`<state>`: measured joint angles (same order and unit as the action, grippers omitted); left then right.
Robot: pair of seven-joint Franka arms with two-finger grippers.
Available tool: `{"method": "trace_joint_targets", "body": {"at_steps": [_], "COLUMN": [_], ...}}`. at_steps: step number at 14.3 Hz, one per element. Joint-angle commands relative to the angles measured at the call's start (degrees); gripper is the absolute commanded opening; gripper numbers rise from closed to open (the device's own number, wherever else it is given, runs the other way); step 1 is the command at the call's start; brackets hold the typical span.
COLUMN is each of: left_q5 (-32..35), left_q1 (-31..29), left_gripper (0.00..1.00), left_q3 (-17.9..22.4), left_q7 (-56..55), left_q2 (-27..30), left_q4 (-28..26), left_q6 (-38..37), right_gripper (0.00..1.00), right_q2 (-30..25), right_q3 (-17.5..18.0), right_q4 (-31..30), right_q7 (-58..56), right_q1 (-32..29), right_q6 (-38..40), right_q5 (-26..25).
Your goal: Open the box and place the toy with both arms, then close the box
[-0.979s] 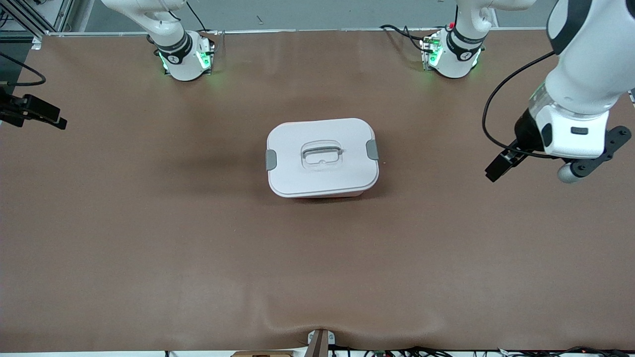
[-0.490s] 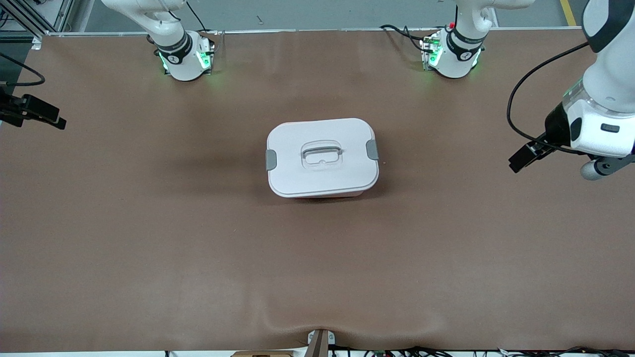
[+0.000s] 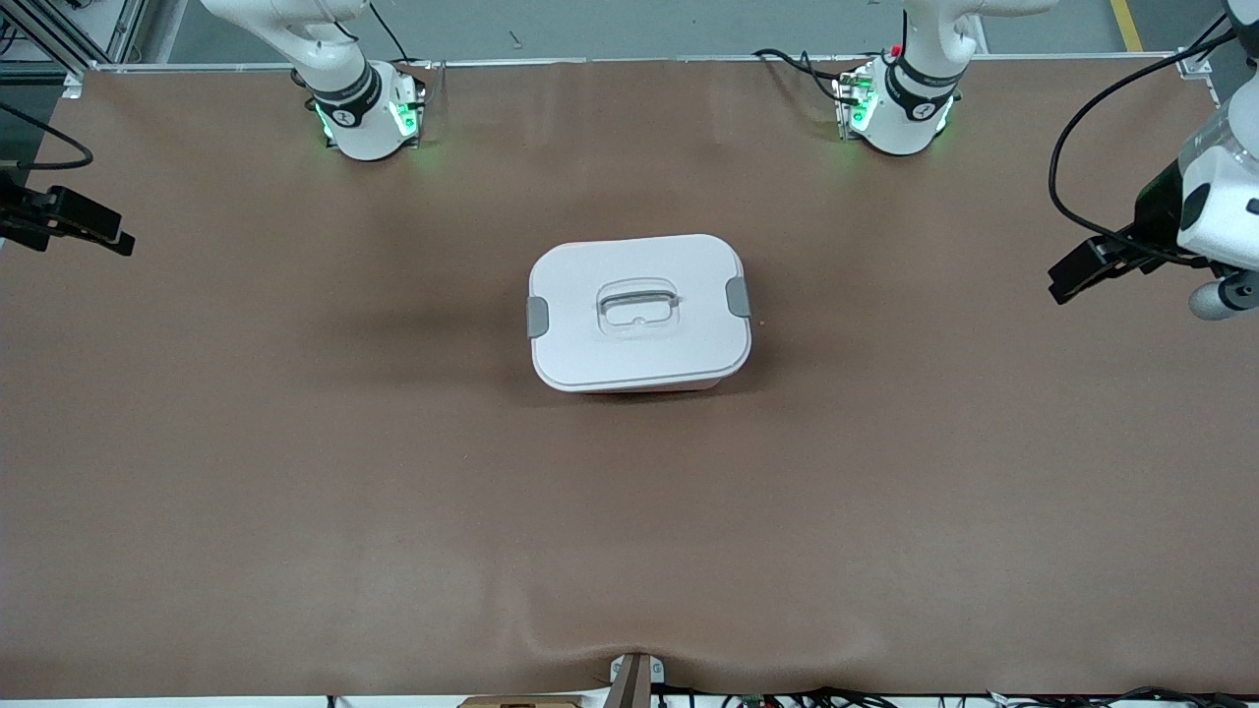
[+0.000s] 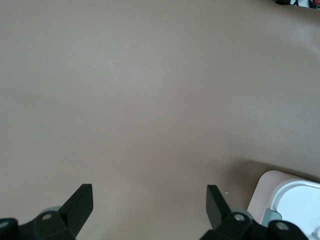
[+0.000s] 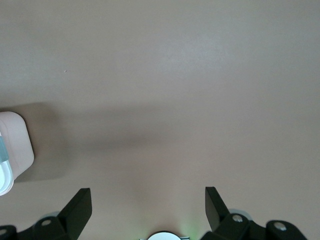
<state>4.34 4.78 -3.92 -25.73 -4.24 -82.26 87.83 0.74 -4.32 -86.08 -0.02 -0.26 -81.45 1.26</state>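
In the front view, the rounded pale pink plastic box [image 3: 639, 313] is seen at the middle of the brown table [image 3: 295, 472], its white lid [image 3: 629, 349] seated on it with a grey side clip [image 3: 738, 296] at each end; its contents are hidden. The left gripper [image 3: 1082, 270] is held over the table's left-arm end, the right gripper [image 3: 84, 228] over the right-arm end.

In the left wrist view, the left gripper's fingers [image 4: 80, 204] are spread, nothing between them, and a box corner is caught.

In the right wrist view, the right gripper's fingers [image 5: 79, 202] are likewise parted and unloaded, with the box's pink wall shown.

Even bright overhead light, soft shadow beside box [image 3: 639, 313], sharp, no glare
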Motion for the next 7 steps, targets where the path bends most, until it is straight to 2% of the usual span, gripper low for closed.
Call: {"method": "trace_joint_targets", "body": {"at_steps": [1, 5, 7], "left_q5": [-2.1, -2.3, -2.4], "left_q1": [-1.7, -1.7, -1.8], "left_gripper": [1.00, 1.00, 1.00], "left_q3": [-1.9, -2.4, -2.3], "left_q7": [1.6, 2.3, 3.1], "left_q2": [4.0, 8.6, 9.2], "left_q4": [-1.5, -6.8, -7.5], "left_q6": [-0.6, -0.5, -0.5], "right_gripper": [1.00, 1.00, 1.00], "right_q2": [0.8, 0.8, 0.8], "right_q3": [-0.1, -0.2, -0.2], "right_q4": [1.4, 1.5, 1.7], "right_q7": [0.4, 0.1, 0.2], "right_q1": [0.7, 0.9, 0.8], "right_q6": [1.4, 1.4, 1.4], "right_q5": [-0.7, -0.7, -0.8]}}
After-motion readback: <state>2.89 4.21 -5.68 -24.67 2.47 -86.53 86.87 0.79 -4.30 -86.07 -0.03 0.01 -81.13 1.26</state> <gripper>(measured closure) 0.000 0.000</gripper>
